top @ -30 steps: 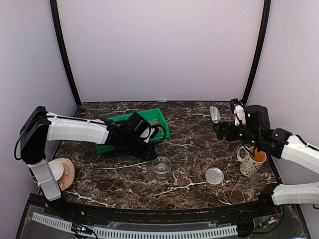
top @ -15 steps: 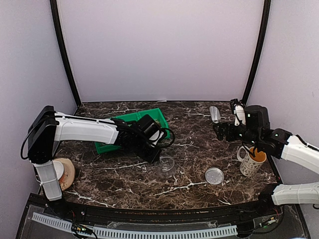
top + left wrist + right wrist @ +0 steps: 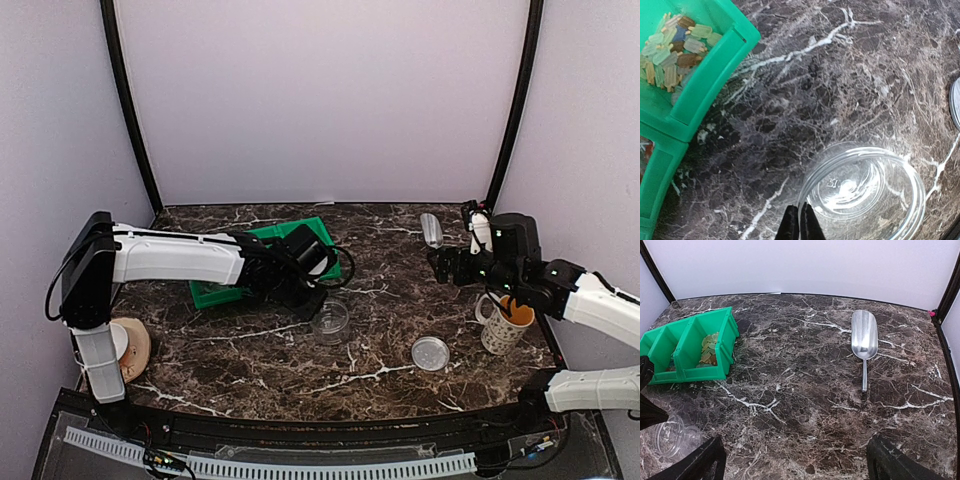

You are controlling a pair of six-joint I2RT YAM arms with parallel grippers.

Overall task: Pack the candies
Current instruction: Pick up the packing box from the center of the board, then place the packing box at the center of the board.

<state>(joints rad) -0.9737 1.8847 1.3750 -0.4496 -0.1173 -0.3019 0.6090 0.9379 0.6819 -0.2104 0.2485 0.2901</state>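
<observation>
**Container status: candies in bin, tub gripped at rim**

The candies [image 3: 675, 55] lie heaped in one compartment of the green bin [image 3: 715, 70]. In the right wrist view this is the right-hand compartment of the two. They are a mixed pile of pale green, yellow and brown wrapped pieces. The bin rests on the marble worktop [image 3: 380, 300] at rear left.

The clear round tub [image 3: 850, 187] sits near the bin's front corner, apart from it. The marble pattern shows through its transparent base. The tub is tilted; whether its base touches the worktop cannot be told.

The left gripper [image 3: 800, 222] is clenched, its two dark fingers pinched together on the near rim of the tub.

The tub's lid [image 3: 431, 353] lies flat on the worktop, well apart from the tub, toward the right.

A metal scoop [image 3: 864, 340] lies on the worktop at rear right, bowl toward the back wall.

A white mug [image 3: 505, 325] stands upright at the right edge, orange showing inside; its contents cannot be told.

The right gripper [image 3: 797, 465] is released, jaws spread wide, hanging above the worktop near the scoop and grasping nothing.
</observation>
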